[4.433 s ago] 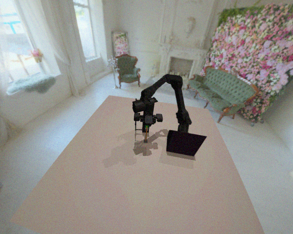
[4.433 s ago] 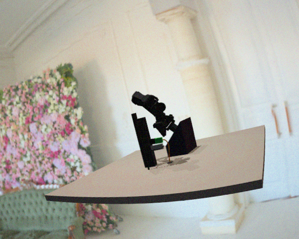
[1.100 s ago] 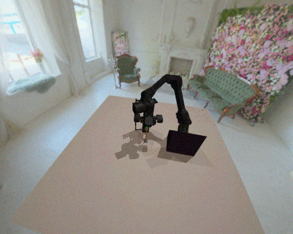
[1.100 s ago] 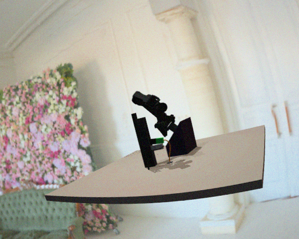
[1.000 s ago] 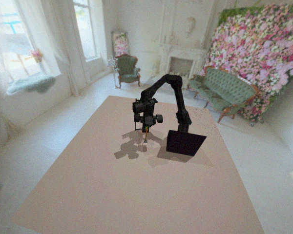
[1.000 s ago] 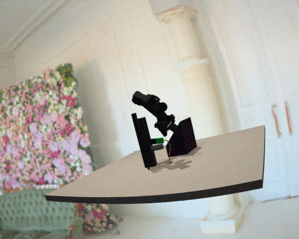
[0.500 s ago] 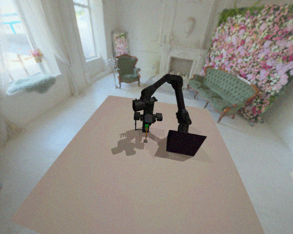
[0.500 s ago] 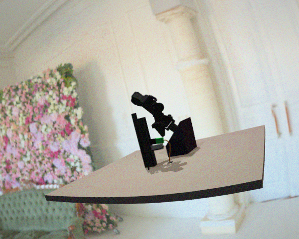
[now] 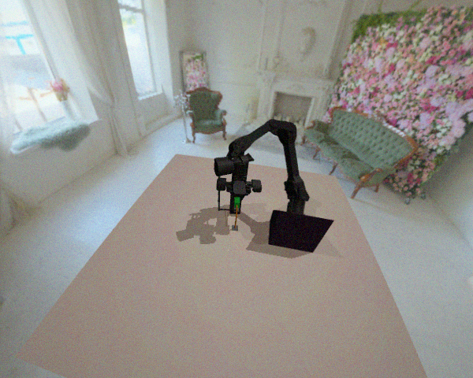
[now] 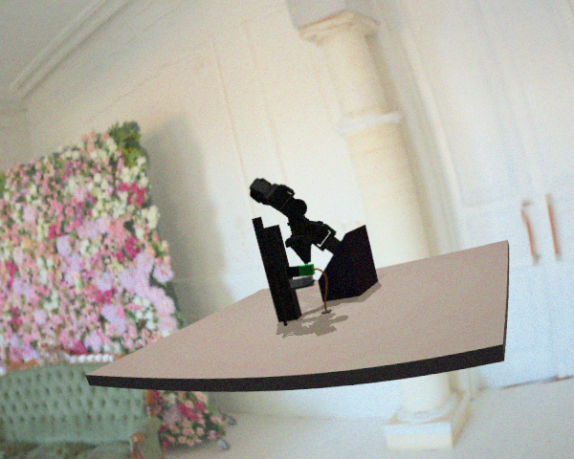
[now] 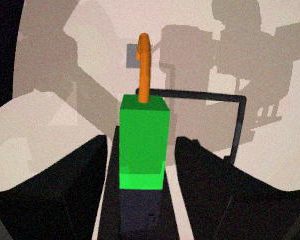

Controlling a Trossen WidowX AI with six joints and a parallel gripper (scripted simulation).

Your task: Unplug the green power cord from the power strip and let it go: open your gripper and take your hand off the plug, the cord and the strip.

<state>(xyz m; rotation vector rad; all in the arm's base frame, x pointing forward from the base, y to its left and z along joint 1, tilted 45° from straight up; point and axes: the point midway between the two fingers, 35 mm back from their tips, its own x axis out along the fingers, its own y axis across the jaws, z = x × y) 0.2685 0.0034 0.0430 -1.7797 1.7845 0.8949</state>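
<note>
The black jointed robot arm (image 9: pixel 288 162) reaches down from its dark wedge-shaped base (image 9: pixel 298 234), which sits at about 4 o'clock from the plug in the top view, and its gripper (image 11: pixel 145 154) hangs over the bright green block-shaped plug (image 11: pixel 145 140). In the wrist view the two dark fingers flank the plug at 9 and 3 o'clock, with a pale strip of table showing on each side between finger and plug, so the fingers stand partly open and grip nothing. A thin orange cord (image 11: pixel 144 70) leaves the plug's far end toward 12 o'clock. In the exterior view it arcs over and drops to a small grey square anchor (image 10: pixel 325 311) on the pale pink table (image 10: pixel 426 306). In that same view the tall black slab-shaped power strip (image 10: pixel 276 272) stands upright on the table, leaning slightly, and the plug juts out level from its face toward 3 o'clock, raised above the table. A short dark stub lies between the green block and the strip. Whether the plug's end is seated in the strip or just clear of it cannot be told.
</note>
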